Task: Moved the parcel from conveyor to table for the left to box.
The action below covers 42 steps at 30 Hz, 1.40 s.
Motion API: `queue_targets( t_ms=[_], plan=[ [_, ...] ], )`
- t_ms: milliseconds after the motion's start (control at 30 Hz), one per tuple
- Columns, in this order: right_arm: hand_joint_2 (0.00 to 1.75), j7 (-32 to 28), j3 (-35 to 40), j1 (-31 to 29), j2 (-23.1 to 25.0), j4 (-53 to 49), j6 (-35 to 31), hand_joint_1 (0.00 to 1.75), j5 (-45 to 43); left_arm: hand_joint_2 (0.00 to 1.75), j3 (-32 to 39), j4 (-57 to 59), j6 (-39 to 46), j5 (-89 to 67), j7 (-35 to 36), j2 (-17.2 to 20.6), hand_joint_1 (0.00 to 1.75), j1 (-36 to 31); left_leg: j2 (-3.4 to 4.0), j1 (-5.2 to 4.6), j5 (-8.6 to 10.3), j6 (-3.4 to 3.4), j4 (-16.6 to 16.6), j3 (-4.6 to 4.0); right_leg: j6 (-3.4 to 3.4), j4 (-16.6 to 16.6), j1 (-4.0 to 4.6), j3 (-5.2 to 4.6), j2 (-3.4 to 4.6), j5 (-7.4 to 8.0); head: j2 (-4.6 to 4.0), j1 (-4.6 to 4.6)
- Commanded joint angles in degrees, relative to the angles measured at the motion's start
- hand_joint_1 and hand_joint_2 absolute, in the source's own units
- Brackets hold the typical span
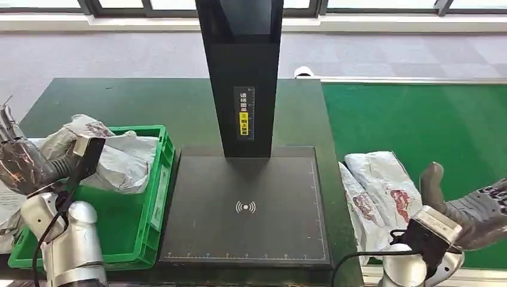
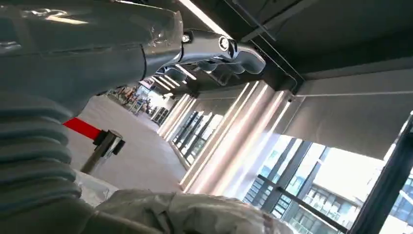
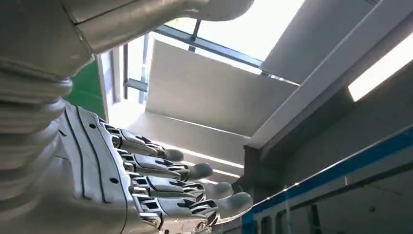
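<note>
Head view, lower right: right hand [image 1: 472, 215] splayed wide, empty, beside parcel [image 1: 382, 191] at belt edge; may nudge it off. Left hand [image 1: 18, 161] fingers: cannot tell.

Bright, even daylight overhead, soft shadows, blown-out window glare and fairly sharp foreground hands in both wrist views.

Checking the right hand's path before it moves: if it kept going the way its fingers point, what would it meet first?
Probably nothing: the right hand points out over the green conveyor, beside the parcels; depth is unclear.
</note>
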Motion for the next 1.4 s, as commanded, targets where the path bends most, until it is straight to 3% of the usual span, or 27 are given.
queue_targets(
  t_ms=[33, 733, 767, 1400],
  plan=[
    [1.75, -0.05, -0.8, 0.87, 1.92, 5.05, 0.11, 0.0, 0.09, 0.0, 14.06, 1.93, -0.06, 23.96, -21.79, -7.6, 0.0, -7.49, -0.06, 0.12, 0.02, -0.03, -0.02, 0.0, -0.06, -0.1, 0.13, 0.07, -0.08, 0.03, -0.02, 0.0],
    [1.75, -0.05, -1.68, -0.01, 1.92, 6.16, 0.11, 0.0, -0.38, 0.0, 16.53, 3.07, -0.06, 21.59, -22.73, -7.61, 0.0, -8.95, -0.06, 0.07, 0.01, -0.02, -0.01, -0.03, -0.05, -0.05, 0.08, 0.03, -0.08, 0.01, 0.0, 0.0],
    [1.75, -0.05, -1.83, -0.1, 1.92, 6.29, 0.11, 0.0, -0.44, 1.75, 16.8, 3.04, -0.06, 20.77, -23.01, -7.64, 0.0, -8.98, -0.06, 0.11, 0.05, -0.03, -0.05, -0.05, -0.08, -0.12, 0.12, 0.03, -0.09, 0.06, -0.02, 0.0],
    [1.75, -0.05, -2.61, -1.22, 1.92, 7.78, 0.11, 0.0, -1.18, 1.75, 21.63, 2.15, -0.06, 17.84, -25.42, -9.2, 0.0, -10.42, -0.03, 0.11, 0.05, -0.03, -0.05, -0.07, -0.08, -0.11, 0.13, 0.0, -0.05, 0.07, 0.0, 0.0]
  ],
)
